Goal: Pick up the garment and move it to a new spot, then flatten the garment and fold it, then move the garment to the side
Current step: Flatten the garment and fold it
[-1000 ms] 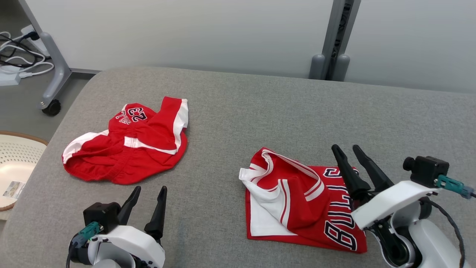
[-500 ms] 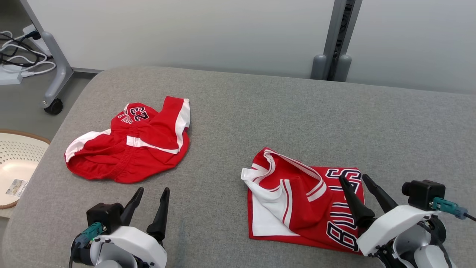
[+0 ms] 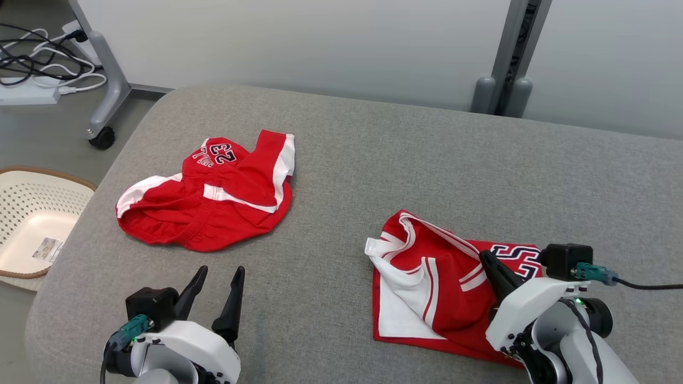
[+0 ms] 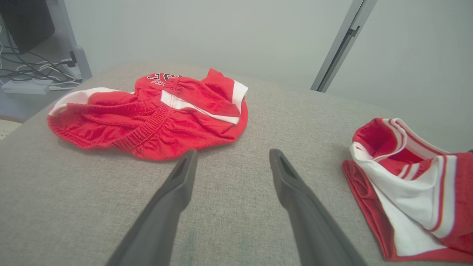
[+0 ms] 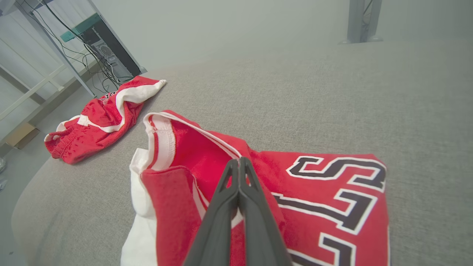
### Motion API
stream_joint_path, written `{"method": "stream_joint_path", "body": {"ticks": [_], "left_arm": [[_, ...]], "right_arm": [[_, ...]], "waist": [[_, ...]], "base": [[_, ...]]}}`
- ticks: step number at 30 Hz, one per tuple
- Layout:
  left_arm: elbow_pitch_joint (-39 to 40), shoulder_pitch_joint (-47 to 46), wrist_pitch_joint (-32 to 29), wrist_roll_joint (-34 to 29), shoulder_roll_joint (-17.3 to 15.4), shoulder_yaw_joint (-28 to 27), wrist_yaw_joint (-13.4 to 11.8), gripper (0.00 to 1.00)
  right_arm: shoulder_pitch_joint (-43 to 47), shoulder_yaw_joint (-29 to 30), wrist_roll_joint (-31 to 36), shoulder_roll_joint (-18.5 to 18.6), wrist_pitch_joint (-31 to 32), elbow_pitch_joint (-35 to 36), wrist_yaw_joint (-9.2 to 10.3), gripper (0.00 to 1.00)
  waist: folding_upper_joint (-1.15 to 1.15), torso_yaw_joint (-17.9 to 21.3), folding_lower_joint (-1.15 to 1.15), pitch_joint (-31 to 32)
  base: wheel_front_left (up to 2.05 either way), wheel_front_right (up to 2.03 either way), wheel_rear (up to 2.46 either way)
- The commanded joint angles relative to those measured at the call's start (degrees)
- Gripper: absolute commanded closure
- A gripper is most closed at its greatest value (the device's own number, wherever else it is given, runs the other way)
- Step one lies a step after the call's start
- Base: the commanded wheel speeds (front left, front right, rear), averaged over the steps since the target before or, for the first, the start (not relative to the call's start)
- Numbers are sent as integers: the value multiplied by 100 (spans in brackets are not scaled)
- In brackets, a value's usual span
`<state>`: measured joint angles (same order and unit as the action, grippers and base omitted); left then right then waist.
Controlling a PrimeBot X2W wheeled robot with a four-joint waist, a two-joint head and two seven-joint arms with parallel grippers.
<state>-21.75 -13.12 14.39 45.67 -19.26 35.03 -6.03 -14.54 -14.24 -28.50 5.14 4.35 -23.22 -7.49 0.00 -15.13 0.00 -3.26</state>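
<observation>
Right wrist view: right gripper [image 5: 239,162] closed (head view: basket [image 3: 21,200])

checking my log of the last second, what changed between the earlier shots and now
The right gripper came down over the jersey and its fingers closed; whether they pinch cloth cannot be told. The whole head view also shifted, which is a camera move. The left gripper stayed open, and the jersey and the shorts lie as before.

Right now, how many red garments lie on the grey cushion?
2: shorts at the left, farther back; a jersey at the right, nearer. None seems hidden.
</observation>
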Motion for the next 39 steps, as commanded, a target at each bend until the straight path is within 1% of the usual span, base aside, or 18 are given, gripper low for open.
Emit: {"method": "stream_joint_path", "body": {"ticks": [1, 6, 9, 15, 16, 19, 21, 23, 26, 27, 28, 29, 30, 32, 34, 35, 37, 39], "left_arm": [[-17, -48, 8, 13, -18, -14, 40, 0], [-46, -98, 21, 33, 10, -38, 48, 0], [-68, -110, 35, 37, 12, -61, 63, 0], [-112, -110, 45, 26, 33, -99, 86, 0], [-128, -107, 53, 17, 41, -112, 94, 0], [-133, -104, 57, 2, 51, -113, 98, 0], [-130, -112, 60, -5, 48, -124, 89, 0], [-123, -96, 64, -9, 28, -147, 75, 0], [-105, -23, 72, -16, 34, -163, 46, 0], [-90, 6, 68, -20, 34, -172, 44, 0], [-90, 6, 68, -20, 34, -172, 44, 0], [-70, 30, 72, -31, 28, -182, 28, 0], [-70, 30, 72, -31, 28, -182, 28, 0], [1, 35, 74, -42, 28, -207, 78, 0], [61, 48, 77, -74, 29, -240, 88, 0], [98, 52, 79, -100, 29, -260, 82, 0], [172, 74, 80, -144, 23, -302, 64, 0], [219, 96, 79, -186, 10, -330, 62, 0]], "right_arm": [[-137, -31, 62, -27, 31, -223, -2, 100], [-393, -219, 16, -81, 109, -853, -2, 100], [-412, -498, -65, -134, 79, -953, -2, 100], [-213, -1363, -245, -195, -43, -660, -2, 100], [-129, -1828, -338, -202, -53, -507, -2, 100], [-149, -2204, -426, -200, -126, -454, -2, 100], [-206, -2352, -523, -199, -253, -413, -2, 100], [-267, -2416, -597, -201, -361, -397, -2, 100], [-374, -2167, -479, -121, -568, -369, -2, 100], [-356, -1969, -414, -39, -619, -305, -2, 100], [-356, -1969, -414, -39, -619, -305, -2, 100], [-302, -1724, -346, 44, -672, -204, -2, 100], [-302, -1724, -346, 44, -672, -204, -2, 100], [-218, -1504, -340, 94, -741, -23, -2, 100], [-128, -1268, -330, 203, -768, 152, -2, 96], [-77, -1162, -311, 253, -762, 228, -1, 90], [42, -955, -292, 271, -741, 393, -3, 69], [136, -752, -212, 311, -705, 554, -2, 51]], "waist": [[0, -65, 0, -26], [0, -249, 0, -88], [0, -345, 0, -120], [0, -434, 0, -132], [0, -439, 0, -127], [0, -430, 0, -127], [0, -412, 0, -129], [0, -368, 0, -127], [0, -212, 0, -93], [0, -130, 0, -78], [0, -130, 0, -78], [0, -41, 0, -64], [0, -41, 0, -64], [0, 47, 0, -55], [0, 132, 0, -51], [0, 176, 0, -46], [0, 265, 0, -46], [0, 355, 0, -43]], "base": [[0, 0, 0], [0, 0, 0], [0, 0, 0], [0, 0, 0], [0, 0, 0], [0, 0, 0], [0, 0, 0], [0, 0, 0], [0, 0, 0], [0, 0, 0], [0, 0, 0], [0, 0, 0], [0, 0, 0], [0, 0, 0], [0, 0, 0], [0, 0, 0], [0, 0, 0], [0, 0, 0]]}}
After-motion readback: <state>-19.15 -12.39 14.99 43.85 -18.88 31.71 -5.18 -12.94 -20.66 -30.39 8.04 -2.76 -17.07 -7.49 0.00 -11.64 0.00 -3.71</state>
